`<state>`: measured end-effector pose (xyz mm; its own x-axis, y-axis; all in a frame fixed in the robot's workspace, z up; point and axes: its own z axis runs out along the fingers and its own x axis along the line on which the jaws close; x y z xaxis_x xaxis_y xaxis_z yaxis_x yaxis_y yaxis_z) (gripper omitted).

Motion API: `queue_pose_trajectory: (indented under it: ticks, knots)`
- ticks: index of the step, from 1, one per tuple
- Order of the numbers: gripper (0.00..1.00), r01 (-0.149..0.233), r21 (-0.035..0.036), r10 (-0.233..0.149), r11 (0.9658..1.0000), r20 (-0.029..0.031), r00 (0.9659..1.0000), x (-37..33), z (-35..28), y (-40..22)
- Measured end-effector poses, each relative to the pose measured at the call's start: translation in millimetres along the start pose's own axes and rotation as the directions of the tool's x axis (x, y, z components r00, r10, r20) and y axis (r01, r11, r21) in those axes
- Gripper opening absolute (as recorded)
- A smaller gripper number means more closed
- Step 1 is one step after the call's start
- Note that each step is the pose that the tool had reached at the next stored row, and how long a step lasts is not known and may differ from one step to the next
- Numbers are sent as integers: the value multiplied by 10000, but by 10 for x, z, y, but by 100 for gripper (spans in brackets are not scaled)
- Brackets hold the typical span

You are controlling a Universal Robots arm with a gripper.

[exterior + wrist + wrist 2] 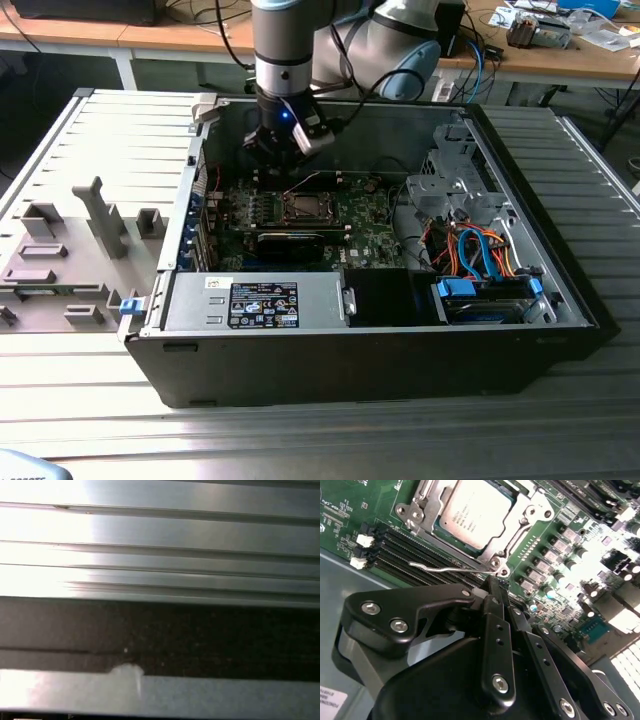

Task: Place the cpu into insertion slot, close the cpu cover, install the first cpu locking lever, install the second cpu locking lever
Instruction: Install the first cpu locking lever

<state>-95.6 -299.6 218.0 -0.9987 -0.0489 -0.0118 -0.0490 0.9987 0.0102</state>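
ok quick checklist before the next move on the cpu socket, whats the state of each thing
1. CPU seated in the insertion slot: ok, it lies flat inside the frame.
2. CPU cover closed over the chip: ok, the frame sits down around it.
3. Locking lever latched: not ok, the wire lever sticks out free beside the socket.
4. Other lever: cannot tell.
5. Gripper placed at the lever: ok, fingertips closed together just by the lever's hinge end.
6. Contact with the lever: cannot tell.
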Motion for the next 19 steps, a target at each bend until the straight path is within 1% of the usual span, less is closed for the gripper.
queue_pose_trajectory:
  ticks: [2, 8, 11, 14, 16, 18, 19]
  knots:
    - [11, 10, -2, -10, 10000, -3, 10000, -42, 24, 12]
    - [11, 58, 0, -58, 10000, -13, 10000, -127, 58, 15]
    - [11, 124, -4, -124, 9999, -22, 9999, -215, 73, 11]
    - [11, 181, -5, -181, 9998, -35, 9998, -288, 92, 7]
    - [11, 207, -4, -207, 9998, -43, 9998, -324, 104, 5]
    - [11, 249, -7, -249, 9997, -51, 9997, -385, 122, 2]
    - [11, 260, -8, -260, 9997, -52, 9996, -401, 124, 1]
